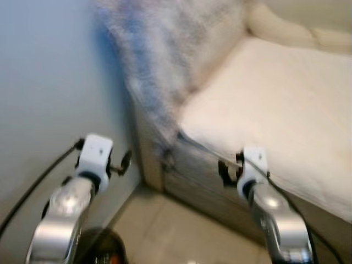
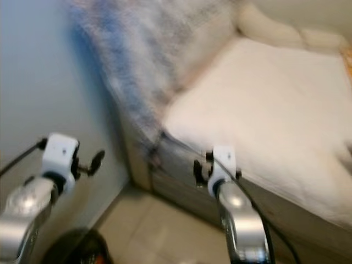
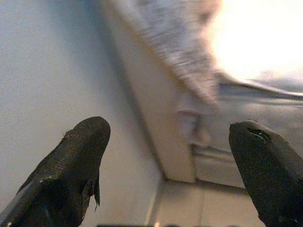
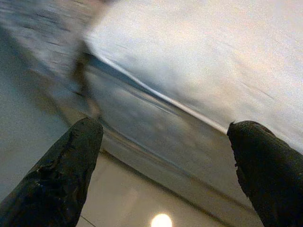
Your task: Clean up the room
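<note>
We face the corner of a sofa (image 1: 275,104) with a pale, cream seat cushion, and the head views are blurred. A fuzzy grey-blue throw (image 1: 165,49) hangs over the sofa's armrest, on the side next to a plain wall (image 1: 49,82). Below the sofa's front edge lies light tiled floor (image 1: 165,231), and a dark round object (image 1: 104,250) with a touch of orange sits on that floor near the wall — too blurred to identify. Our left gripper (image 3: 165,156) hangs in the air between the wall and the sofa's armrest, its fingers (image 3: 71,161) spread wide with nothing between them. Our right gripper (image 4: 165,161) hovers just in front of the sofa's front edge, fingers (image 4: 61,175) also spread wide and empty — pointing at the seam under the cushion.
</note>
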